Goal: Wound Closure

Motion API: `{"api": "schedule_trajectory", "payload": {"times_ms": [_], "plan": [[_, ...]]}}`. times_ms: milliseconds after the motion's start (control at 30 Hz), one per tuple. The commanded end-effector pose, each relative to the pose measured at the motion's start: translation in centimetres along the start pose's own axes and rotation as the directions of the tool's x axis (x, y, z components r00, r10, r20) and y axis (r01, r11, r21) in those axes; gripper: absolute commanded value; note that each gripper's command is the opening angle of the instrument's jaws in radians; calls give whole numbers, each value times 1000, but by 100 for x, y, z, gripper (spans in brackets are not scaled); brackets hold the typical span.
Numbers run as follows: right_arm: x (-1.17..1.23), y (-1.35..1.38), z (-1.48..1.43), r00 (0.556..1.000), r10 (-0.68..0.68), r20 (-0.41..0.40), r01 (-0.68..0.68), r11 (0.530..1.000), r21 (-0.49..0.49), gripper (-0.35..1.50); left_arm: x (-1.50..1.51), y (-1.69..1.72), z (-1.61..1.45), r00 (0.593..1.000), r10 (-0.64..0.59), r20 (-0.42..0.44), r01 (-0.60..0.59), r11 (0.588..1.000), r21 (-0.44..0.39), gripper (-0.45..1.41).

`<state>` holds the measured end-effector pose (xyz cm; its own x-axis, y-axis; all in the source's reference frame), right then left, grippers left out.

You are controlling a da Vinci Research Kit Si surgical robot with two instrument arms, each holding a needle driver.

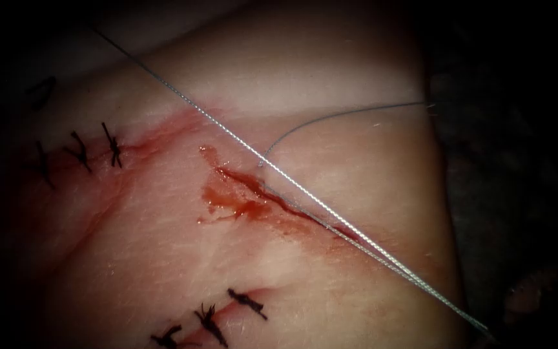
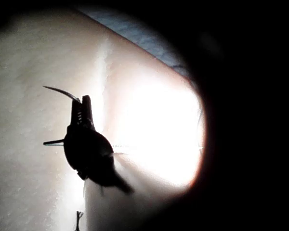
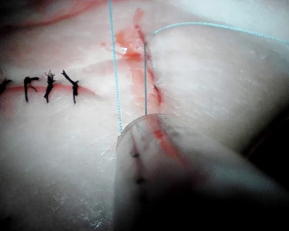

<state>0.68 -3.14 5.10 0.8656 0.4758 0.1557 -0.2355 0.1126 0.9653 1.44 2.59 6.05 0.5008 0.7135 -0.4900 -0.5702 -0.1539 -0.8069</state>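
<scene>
Holding the needle [image 2: 62, 92] near its rear, the left tool's [image 2: 84, 108] jaws were clamped; thread [image 1: 305, 194] crossed the cut [image 1: 272, 197] toward five o'clock; right tool's jaws: cannot tell.

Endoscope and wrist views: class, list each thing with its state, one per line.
Cut: open, wet with red fluid.
Thread: taut across the cut.
Old stitches: tied.
Needle: held near one end, outside the tissue.
Left tool: shut on the needle.
</scene>
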Motion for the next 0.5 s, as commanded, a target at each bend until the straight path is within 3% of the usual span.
{"api": "schedule_trajectory", "payload": {"times_ms": [33,167,267,333,400,500], "plan": [[-2,3,3,1000,-1,4,1,1000,-1,-35,-5,-2,5,1000,0,-6,0,1000,7,-45],[17,-1,-8,995,12,-96,-13,1000,-2,-35,-22,16,19,991,-102,81,111,987,-116,-45],[52,-4,-19,958,-97,-270,87,995,-50,-35,-50,41,38,959,-186,215,236,942,-237,-45],[82,-3,-27,925,-147,-352,124,988,-89,2,-72,58,49,935,-188,301,282,909,-308,-45],[110,0,-36,881,-193,-432,144,979,-145,19,-99,80,59,886,-215,411,374,856,-358,-45],[145,10,-45,802,-248,-543,100,953,-287,22,-139,113,67,814,-199,546,467,782,-412,-45]]}}
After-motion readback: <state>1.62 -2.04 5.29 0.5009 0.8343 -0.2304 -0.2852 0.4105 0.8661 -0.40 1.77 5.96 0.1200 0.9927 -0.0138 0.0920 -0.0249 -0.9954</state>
